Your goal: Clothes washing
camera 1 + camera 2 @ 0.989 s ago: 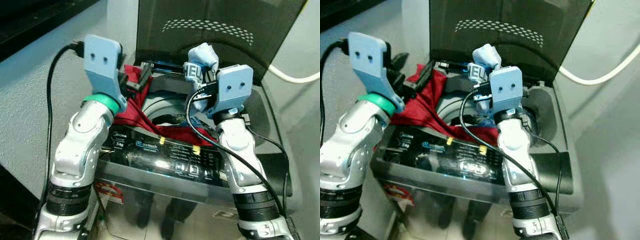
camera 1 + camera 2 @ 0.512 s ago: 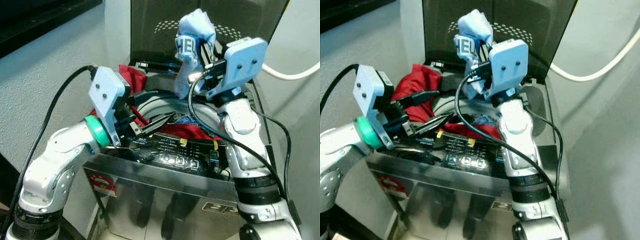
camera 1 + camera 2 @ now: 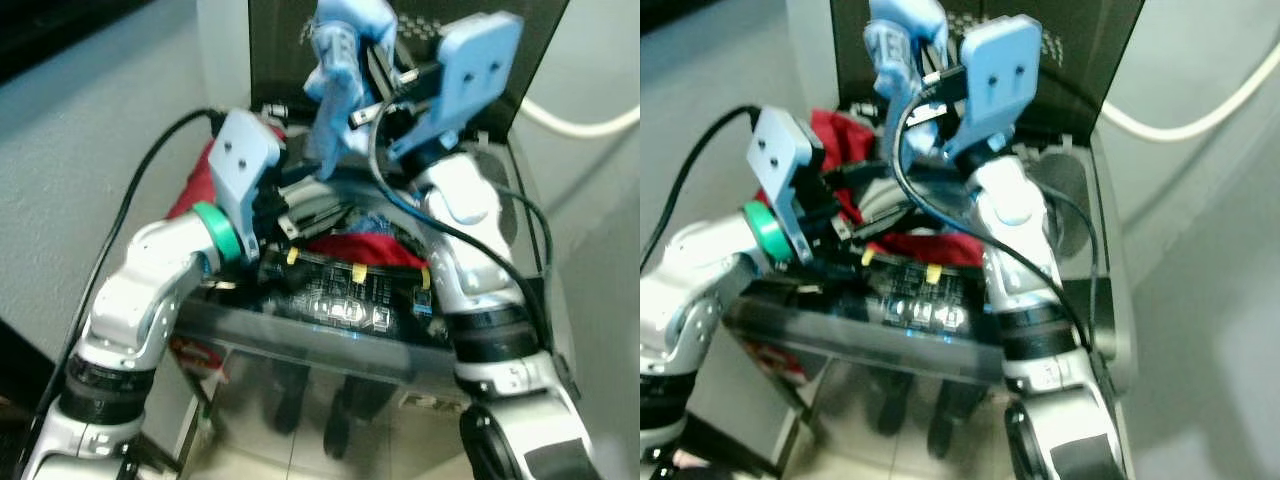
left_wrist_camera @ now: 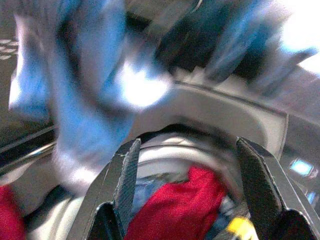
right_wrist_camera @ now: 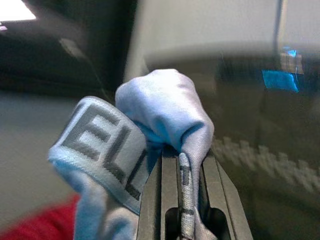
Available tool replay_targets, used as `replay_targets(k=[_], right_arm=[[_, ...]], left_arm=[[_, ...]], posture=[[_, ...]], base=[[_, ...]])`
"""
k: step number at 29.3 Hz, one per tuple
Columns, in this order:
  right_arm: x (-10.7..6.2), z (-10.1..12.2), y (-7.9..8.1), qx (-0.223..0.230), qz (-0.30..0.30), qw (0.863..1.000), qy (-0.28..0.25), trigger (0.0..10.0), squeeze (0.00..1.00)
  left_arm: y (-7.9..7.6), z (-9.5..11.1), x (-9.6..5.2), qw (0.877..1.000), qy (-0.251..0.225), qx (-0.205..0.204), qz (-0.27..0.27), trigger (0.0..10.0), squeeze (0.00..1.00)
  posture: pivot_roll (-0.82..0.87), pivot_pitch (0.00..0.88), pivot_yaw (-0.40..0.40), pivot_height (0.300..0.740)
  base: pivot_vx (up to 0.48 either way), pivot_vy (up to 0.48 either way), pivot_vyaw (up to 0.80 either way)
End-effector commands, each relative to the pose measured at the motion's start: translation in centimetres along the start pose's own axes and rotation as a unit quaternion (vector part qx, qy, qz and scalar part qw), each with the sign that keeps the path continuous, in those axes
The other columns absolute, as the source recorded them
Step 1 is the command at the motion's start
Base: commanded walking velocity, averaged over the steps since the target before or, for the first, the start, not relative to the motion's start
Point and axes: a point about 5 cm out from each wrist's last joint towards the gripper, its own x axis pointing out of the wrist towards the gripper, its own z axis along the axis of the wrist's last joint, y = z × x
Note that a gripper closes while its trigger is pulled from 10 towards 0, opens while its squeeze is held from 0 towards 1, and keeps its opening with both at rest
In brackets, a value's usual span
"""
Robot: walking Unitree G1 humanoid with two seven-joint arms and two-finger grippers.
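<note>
The right claw is up high in front of the washing machine's raised lid, clamped tight on a light blue garment. In the right wrist view the two black fingers are pressed together with the blue cloth pinched between them, its lettered waistband folded to one side. The garment hangs straight down from the pinch, long axis vertical, with its loose tail above the machine's open tub, towards the rear edge of the opening.

The left claw sits low at the left rim of the tub, fingers spread apart and gripping nothing. Its wrist camera looks between the two open fingers into the drum, where a red garment lies with some blue cloth beside it. The hanging blue garment is blurred just ahead of that claw. More red cloth is draped over the left edge of the machine, behind the left arm.

Here is what it turns on: the blue garment is above the opening, and the drum lies straight below the right claw. That arm is the one holding it, so I reckon it needs to lower and let go. The risk is the tail catching the rim or the left claw waiting close beneath.
</note>
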Motion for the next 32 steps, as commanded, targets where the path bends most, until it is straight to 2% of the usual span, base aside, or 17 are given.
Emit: replay_targets(k=[1,2,3,4,5,6,9,10,13,17,21,28,29,31,32], right_arm=[[0.4,-0.3,0.6,-0.016,-0.006,1.0,0.003,10.0,0.0],[0.7,-1.0,1.2,-0.033,-0.002,0.999,0.018,10.0,0.0],[0.7,-1.0,1.2,-0.033,-0.002,0.999,0.018,10.0,0.0],[0.7,-1.5,1.5,-0.051,-0.001,0.998,0.034,10.0,0.0],[0.7,-1.5,1.5,-0.051,-0.001,0.998,0.034,10.0,0.0],[0.5,-2.3,1.3,-0.068,-0.002,0.996,0.05,10.0,0.03],[0.3,-2.7,1.2,-0.078,-0.002,0.995,0.06,10.0,0.03],[-0.4,-3.2,0.3,-0.082,-0.007,0.994,0.07,10.0,1.0],[-1.0,-3.4,-1.2,-0.081,-0.015,0.994,0.071,10.0,1.0],[-1.3,-3.6,-1.7,-0.085,-0.019,0.994,0.069,10.0,1.0],[-2.3,-3.5,-2.6,-0.091,-0.011,0.994,0.063,10.0,1.0],[-4.8,-3.6,-2.7,-0.089,0.072,0.99,0.082,10.0,1.0],[-5.5,-3.6,-2.7,-0.079,0.095,0.988,0.089,10.0,0.0],[-6.1,-3.2,-2.7,-0.061,0.116,0.988,0.086,10.0,0.0],[-6.2,-2.8,-3.1,-0.043,0.101,0.991,0.075,10.0,0.0]], left_arm=[[-1.0,0.4,0.1,1.0,-0.007,-0.009,-0.028,10.0,0.0],[-1.9,0.6,-0.3,0.999,-0.01,-0.023,-0.042,10.0,0.0],[-1.9,0.6,-0.3,0.999,-0.01,-0.023,-0.042,10.0,0.0],[-2.6,0.7,-0.8,0.998,-0.01,-0.032,-0.05,10.0,0.0],[-2.6,0.7,-0.8,0.998,-0.01,-0.032,-0.05,10.0,0.0],[-3.5,0.7,-1.9,0.998,-0.004,-0.044,-0.052,10.0,0.0],[-4.1,0.7,-2.6,0.997,0.001,-0.051,-0.052,10.0,0.0],[-4.9,0.5,-3.9,0.997,0.015,-0.058,-0.044,10.0,0.0],[-5.1,0.0,-4.8,0.998,0.026,-0.059,-0.028,10.0,0.0],[-5.1,-0.3,-5.0,0.998,0.031,-0.059,-0.021,10.0,0.0],[-4.9,-0.5,-4.9,0.998,0.035,-0.06,-0.012,10.0,0.0],[-4.6,-0.6,-4.7,0.998,0.036,-0.06,0.001,10.0,0.0],[-4.5,-0.7,-4.5,0.998,0.033,-0.059,0.006,10.0,0.0],[-4.2,-0.7,-4.3,0.998,0.028,-0.055,0.016,10.0,0.0],[-4.0,-0.8,-4.2,0.998,0.025,-0.052,0.023,10.0,0.0]], posture=[[0.11,0.133,0.033,0.74],[0.12,0.141,0.025,0.74],[0.12,0.141,0.025,0.74],[0.12,0.145,0.021,0.74],[0.12,0.145,0.021,0.74],[0.14,0.146,0.01,0.74],[0.14,0.145,0.007,0.74],[0.16,0.14,-0.003,0.74],[0.16,0.135,-0.008,0.74],[0.16,0.124,-0.01,0.74],[0.15,0.11,-0.009,0.74],[0.12,0.056,-0.008,0.74],[0.11,0.037,-0.008,0.74],[0.11,0.018,-0.01,0.74],[0.12,0.0,-0.015,0.74]], base=[[0.0,0.0,0.0],[0.0,0.0,0.0],[0.0,0.0,0.0],[0.0,0.0,0.0],[0.0,0.0,0.0],[0.0,0.0,0.0],[0.0,0.0,0.0],[0.0,0.0,0.0],[0.0,0.0,0.0],[0.0,0.0,0.0],[0.0,0.0,0.0],[0.0,0.0,0.0],[0.0,0.0,0.0],[0.0,0.0,0.0],[0.0,0.0,0.0]])
